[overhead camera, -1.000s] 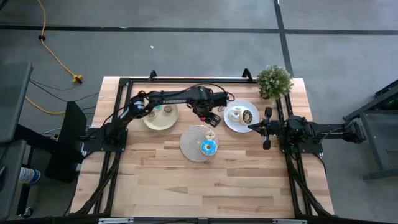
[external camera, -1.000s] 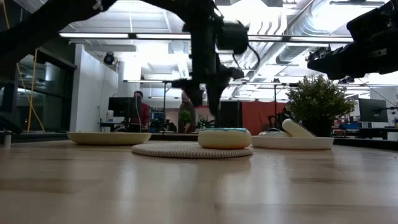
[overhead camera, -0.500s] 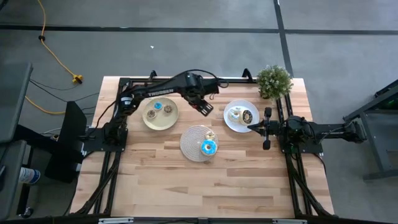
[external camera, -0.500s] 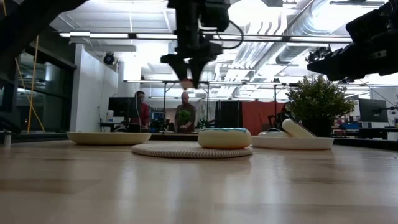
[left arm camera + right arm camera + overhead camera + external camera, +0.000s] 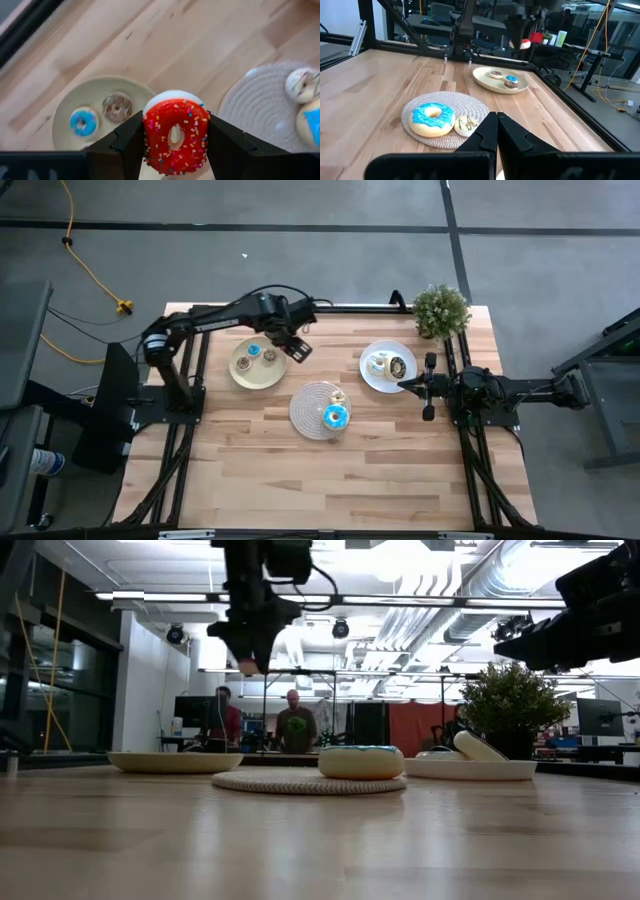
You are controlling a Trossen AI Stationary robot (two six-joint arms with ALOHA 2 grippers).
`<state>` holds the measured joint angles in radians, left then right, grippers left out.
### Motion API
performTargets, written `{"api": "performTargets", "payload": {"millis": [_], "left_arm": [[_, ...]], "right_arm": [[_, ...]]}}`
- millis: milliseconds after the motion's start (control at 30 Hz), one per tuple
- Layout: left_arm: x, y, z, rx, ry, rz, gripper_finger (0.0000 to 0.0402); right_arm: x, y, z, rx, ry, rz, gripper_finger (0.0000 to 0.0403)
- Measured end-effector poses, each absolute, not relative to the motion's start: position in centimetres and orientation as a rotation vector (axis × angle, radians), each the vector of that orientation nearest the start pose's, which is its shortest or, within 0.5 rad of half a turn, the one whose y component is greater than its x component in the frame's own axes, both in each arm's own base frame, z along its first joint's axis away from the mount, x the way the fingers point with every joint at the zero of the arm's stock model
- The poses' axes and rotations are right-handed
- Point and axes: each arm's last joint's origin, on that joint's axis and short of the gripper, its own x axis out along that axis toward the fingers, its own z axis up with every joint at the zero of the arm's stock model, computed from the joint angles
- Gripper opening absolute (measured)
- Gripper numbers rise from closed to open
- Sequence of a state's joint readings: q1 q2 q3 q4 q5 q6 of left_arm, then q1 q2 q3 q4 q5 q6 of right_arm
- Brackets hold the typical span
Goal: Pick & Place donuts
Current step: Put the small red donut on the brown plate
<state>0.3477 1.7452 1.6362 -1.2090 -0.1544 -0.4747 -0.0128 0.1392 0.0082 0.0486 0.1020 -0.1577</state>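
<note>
Clearly, the left gripper (image 5: 175, 145) is clamped on a red-iced donut (image 5: 174, 136) with coloured sprinkles, its white underside showing at the rim; only the left wrist view shows this grip plainly. From above, the same gripper (image 5: 297, 348) hangs over the edge of the tan plate (image 5: 243, 374), on the side nearer the woven mat (image 5: 310, 412). The low view shows it (image 5: 248, 658) held well above the table, with only a pale speck at the fingertips.

On the tan plate (image 5: 87, 102) lie a blue donut (image 5: 83, 122) and a chocolate-brown donut (image 5: 116, 106), side by side; the right wrist view suggests a third small one (image 5: 495, 74) there, though it is too small to be sure.

The woven mat (image 5: 465, 102) carries a large blue-iced donut (image 5: 433, 119) and, touching it, a small white donut with brown stripes (image 5: 466, 125). Seen level with the table, the blue one (image 5: 361, 760) hides the white one.

The white plate (image 5: 372, 377) holds two more donuts, a white one (image 5: 379, 364) and a brown one (image 5: 398, 367), near the potted plant (image 5: 441, 310).

The right gripper (image 5: 495, 128) waits beside the white plate, fingers pressed together and empty. Two people (image 5: 292, 727) stand in the room beyond the table.
</note>
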Motion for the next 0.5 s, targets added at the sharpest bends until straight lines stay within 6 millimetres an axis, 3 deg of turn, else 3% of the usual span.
{"api": "performTargets", "payload": {"millis": [267, 500], "left_arm": [[28.1, 12.2, 28.8, -0.606, 1.192, 0.687, 0.0175], [26.2, 12.3, 26.8, -0.668, 1.204, 0.664, 0.0175]], "right_arm": [[10.5, -0.4, 16.0, -0.161, 0.09, -0.108, 0.0], [10.5, -0.4, 16.0, -0.161, 0.09, -0.108, 0.0]]}}
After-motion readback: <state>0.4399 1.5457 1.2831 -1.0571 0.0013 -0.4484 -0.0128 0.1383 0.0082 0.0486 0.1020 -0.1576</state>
